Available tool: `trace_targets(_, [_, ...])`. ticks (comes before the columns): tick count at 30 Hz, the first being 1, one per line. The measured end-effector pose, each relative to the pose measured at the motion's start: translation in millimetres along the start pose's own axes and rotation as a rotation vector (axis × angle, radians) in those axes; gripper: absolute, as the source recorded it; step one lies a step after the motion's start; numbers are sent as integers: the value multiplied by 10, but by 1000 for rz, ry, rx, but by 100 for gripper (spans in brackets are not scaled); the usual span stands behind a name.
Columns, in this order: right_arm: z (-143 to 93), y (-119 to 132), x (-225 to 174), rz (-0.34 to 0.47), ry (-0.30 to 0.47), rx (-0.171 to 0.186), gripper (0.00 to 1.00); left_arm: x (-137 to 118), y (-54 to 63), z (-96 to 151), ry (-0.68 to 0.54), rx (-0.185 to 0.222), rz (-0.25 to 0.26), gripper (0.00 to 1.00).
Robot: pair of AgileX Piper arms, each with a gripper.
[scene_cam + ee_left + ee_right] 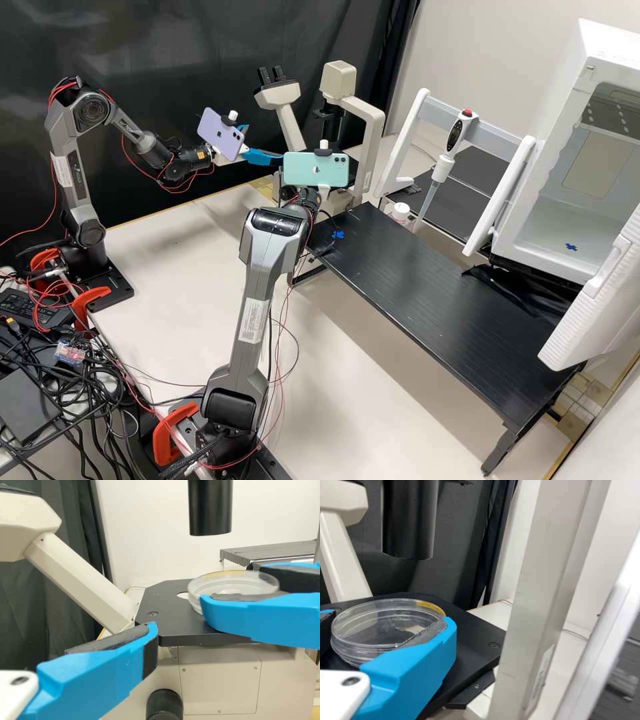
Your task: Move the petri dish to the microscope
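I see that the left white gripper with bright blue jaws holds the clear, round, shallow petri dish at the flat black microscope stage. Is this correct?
Not quite: it is the right white gripper, not the left, that holds the clear, round, shallow petri dish at the flat black microscope stage. The right wrist view shows this.

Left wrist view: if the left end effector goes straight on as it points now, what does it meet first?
Most likely the petri dish over the microscope stage, though the stage's near edge could come first; depth is unclear here.
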Motion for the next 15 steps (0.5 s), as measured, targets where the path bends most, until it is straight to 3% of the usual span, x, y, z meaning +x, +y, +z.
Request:
trace_targets(2, [-28,20,29,-12,3,17,0,0,0,0,0,0,0,100])
trace_targets(3, [-43,34,46,-24,-3,45,0,0,0,0,0,0,0,100])
trace_targets(5, [-87,73,73,-38,-1,56,0,0,0,0,0,0,0,100])
trace_targets(15, [-55,127,311,-65,-18,51,0,0,0,0,0,0,0,100])
